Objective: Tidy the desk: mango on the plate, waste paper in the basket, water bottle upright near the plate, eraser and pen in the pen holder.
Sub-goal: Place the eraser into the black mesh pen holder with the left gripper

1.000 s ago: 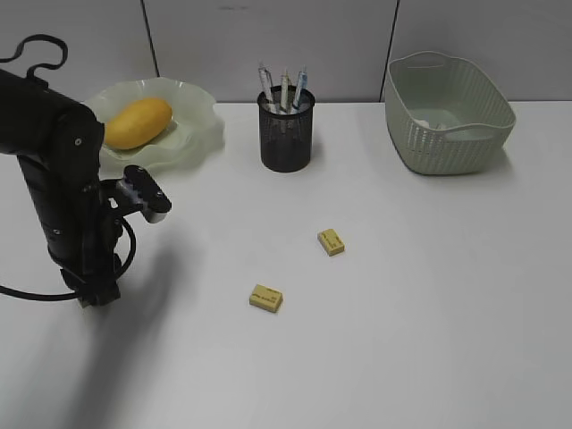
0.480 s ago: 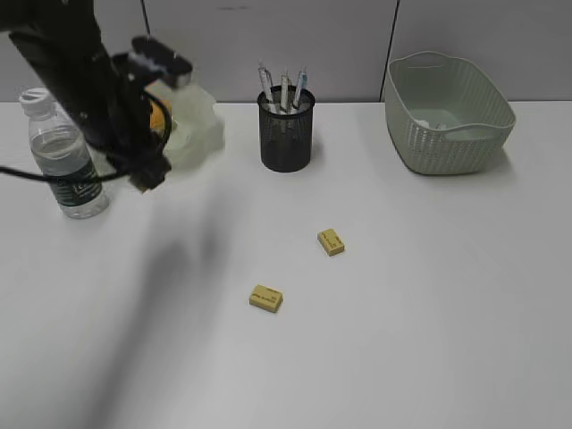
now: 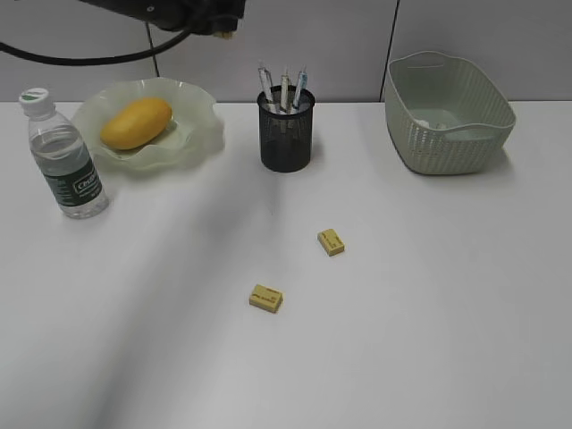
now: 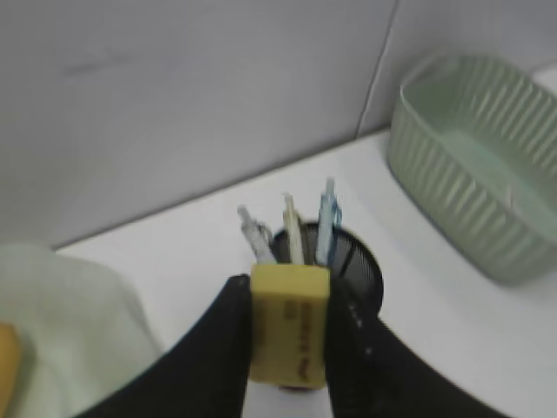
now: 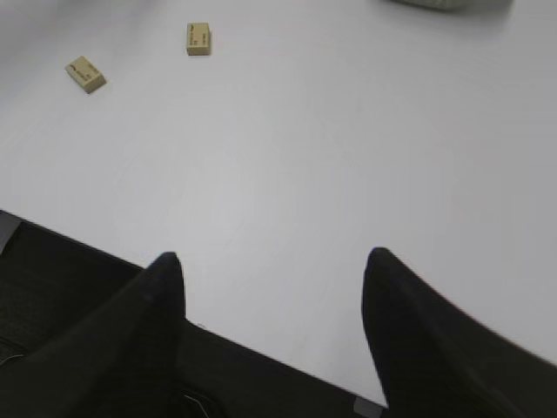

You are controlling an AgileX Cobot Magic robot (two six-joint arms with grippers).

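My left gripper [image 4: 290, 335] is shut on a yellow eraser [image 4: 290, 324] and holds it high above the black mesh pen holder [image 4: 352, 261], which has three pens in it. In the exterior view only the left arm's end [image 3: 219, 16] shows, at the top edge, left of the pen holder [image 3: 287, 134]. Two more yellow erasers [image 3: 332, 241] [image 3: 265, 298] lie on the desk [image 3: 429, 295]. The mango [image 3: 135, 122] lies on the wavy plate [image 3: 192, 134]. The water bottle [image 3: 65, 155] stands upright left of the plate. My right gripper [image 5: 270, 266] is open and empty over the desk's near edge.
The grey-green basket [image 3: 451, 143] stands at the back right, with a pale scrap showing faintly inside. A grey partition wall runs behind the desk. The right wrist view shows both loose erasers [image 5: 198, 38] [image 5: 85, 74] far off.
My left arm has lifted from the desk's left side and swung up and right to the top of the view. The upright water bottle, hidden behind it before, now shows.
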